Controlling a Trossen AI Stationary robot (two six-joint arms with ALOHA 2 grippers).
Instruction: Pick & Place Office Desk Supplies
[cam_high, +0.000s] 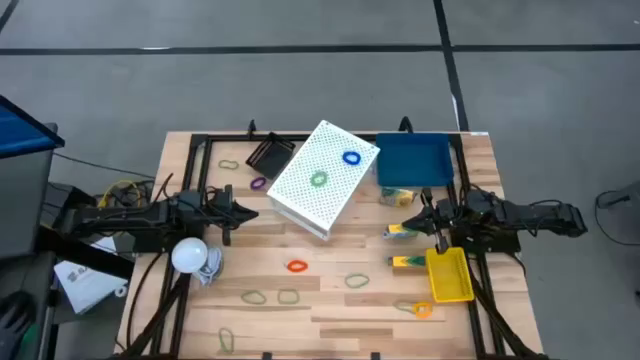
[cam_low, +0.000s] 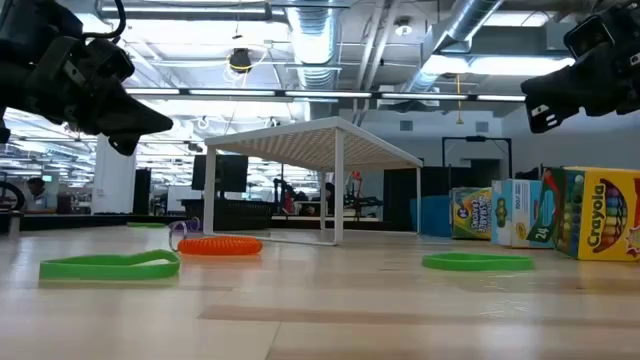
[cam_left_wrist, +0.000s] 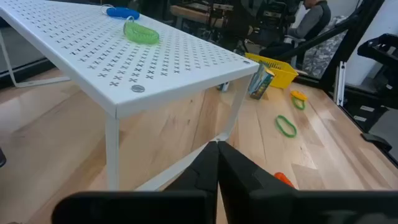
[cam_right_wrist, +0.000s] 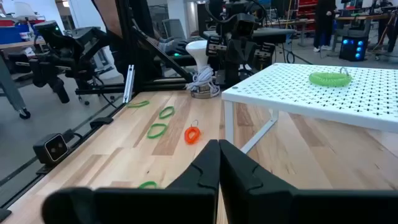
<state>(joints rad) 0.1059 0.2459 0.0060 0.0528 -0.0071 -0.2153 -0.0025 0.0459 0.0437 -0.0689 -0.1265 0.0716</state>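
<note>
While empty, both hands (cam_high: 247, 212) (cam_high: 408, 222) closed above table (cam_high: 330, 290).

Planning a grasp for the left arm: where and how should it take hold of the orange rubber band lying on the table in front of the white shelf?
The orange rubber band lies flat on bare wood, clear of neighbours. Probably best to come straight down and pinch one side of the thin loop, one finger inside and one outside.
</note>
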